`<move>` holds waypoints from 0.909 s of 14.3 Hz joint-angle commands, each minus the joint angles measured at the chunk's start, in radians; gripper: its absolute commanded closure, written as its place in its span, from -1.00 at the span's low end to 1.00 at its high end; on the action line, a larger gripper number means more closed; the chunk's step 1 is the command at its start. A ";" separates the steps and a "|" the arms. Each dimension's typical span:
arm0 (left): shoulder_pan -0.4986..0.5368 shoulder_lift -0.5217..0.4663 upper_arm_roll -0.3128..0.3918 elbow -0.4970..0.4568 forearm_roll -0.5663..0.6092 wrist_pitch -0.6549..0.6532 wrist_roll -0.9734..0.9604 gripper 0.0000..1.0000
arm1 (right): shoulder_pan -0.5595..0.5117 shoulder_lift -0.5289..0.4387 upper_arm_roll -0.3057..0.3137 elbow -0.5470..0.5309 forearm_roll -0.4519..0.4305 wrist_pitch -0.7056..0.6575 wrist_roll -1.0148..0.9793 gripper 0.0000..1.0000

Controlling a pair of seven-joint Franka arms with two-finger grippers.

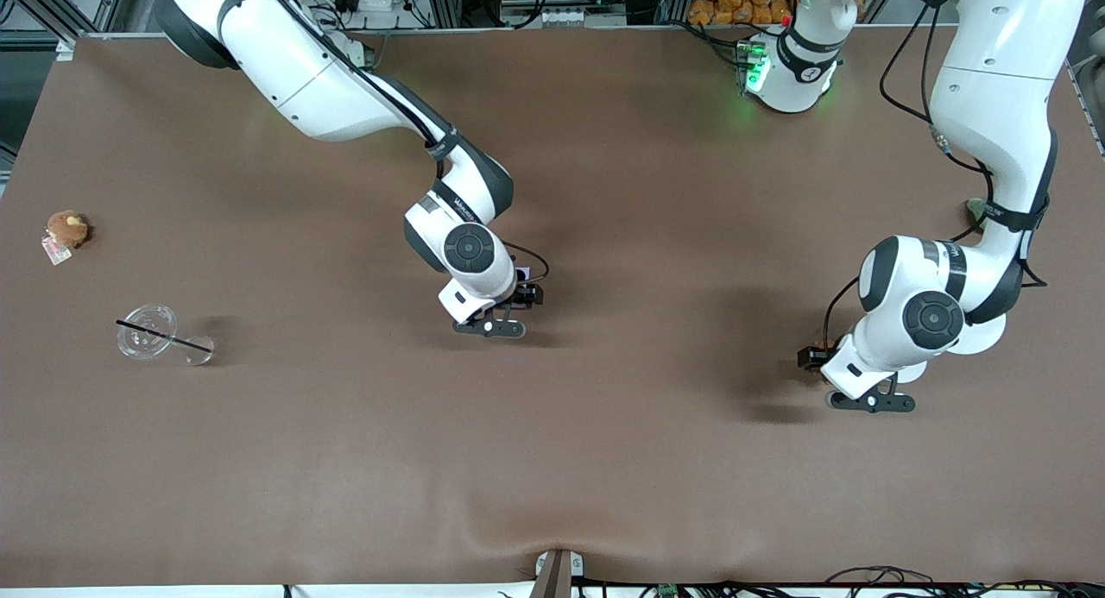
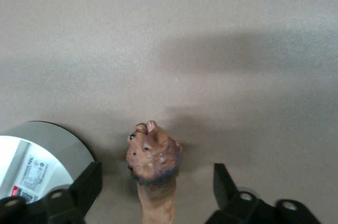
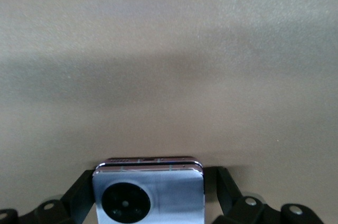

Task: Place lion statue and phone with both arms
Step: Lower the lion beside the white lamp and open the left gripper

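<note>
Two arms reach down over the brown table [image 1: 604, 460], each with its end effector low above the cloth. Toward the right arm's end of the table lie a round brown plush toy [image 1: 66, 229] with a tag and, nearer the front camera, a clear plastic cup [image 1: 148, 330] on its side with a black straw [image 1: 164, 336] across it. The right end effector [image 1: 494, 326] sits over the middle of the table; its wrist view shows the phone [image 3: 148, 194] lying flat between the fingers [image 3: 79, 192], which are open on both sides of it, one round black lens facing the camera. The left end effector [image 1: 872, 401] is over the left arm's end of the table. Its fingers [image 2: 87, 187] are spread wide, and the lion statue [image 2: 153, 167] stands between them, touching neither, its head turned up to the wrist camera.
</note>
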 commanded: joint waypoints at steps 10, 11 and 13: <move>0.010 -0.319 -0.065 -0.007 0.001 -0.276 -0.047 -1.00 | -0.165 -0.064 0.001 0.026 -0.093 -0.009 -0.108 0.79; 0.007 -0.341 -0.067 0.009 -0.013 -0.308 -0.046 -1.00 | -0.194 -0.064 -0.014 0.037 -0.093 -0.015 -0.164 0.78; 0.011 -0.364 -0.086 0.069 -0.056 -0.403 -0.029 -1.00 | -0.263 -0.064 -0.039 0.064 -0.093 -0.055 -0.275 0.76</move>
